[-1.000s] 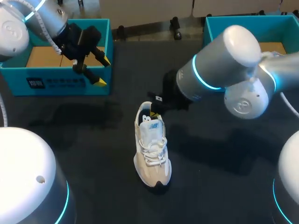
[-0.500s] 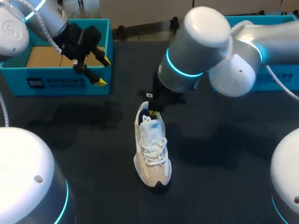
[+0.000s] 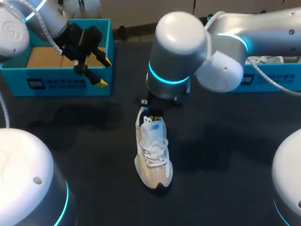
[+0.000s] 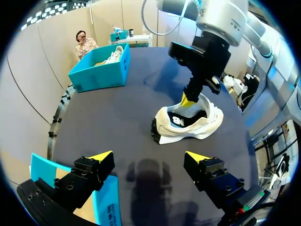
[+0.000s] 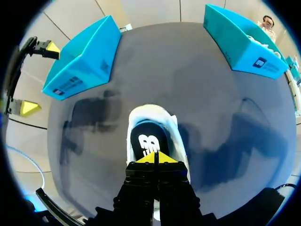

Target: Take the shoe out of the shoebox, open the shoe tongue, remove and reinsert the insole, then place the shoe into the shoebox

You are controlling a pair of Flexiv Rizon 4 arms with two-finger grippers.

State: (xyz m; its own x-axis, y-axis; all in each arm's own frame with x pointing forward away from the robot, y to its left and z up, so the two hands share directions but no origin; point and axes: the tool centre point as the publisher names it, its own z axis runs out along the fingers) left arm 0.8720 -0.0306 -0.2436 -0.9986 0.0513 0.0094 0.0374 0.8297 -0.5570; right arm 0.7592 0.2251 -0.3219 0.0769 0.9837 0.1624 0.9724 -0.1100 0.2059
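– Head view, entry one: the surface?
– One table, dark and plain, with soft shadows of the arms lying across it.
– Containers on it?
– Two teal shoeboxes toward the far side, well apart. The left shoebox shows a brown floor inside. The right shoebox has a white item lying in it.
– The shoe?
– One white shoe, upright on its sole near the table's middle, toe toward the camera, outside both boxes. A dark insole is visible through its opening.
– End effectors?
– Right gripper: yellow tips pressed together, dipped into the shoe's opening near the heel. Whether anything is pinched, cannot tell.
– Left gripper: fingers spread wide with nothing between them, hanging just in front of the left shoebox.
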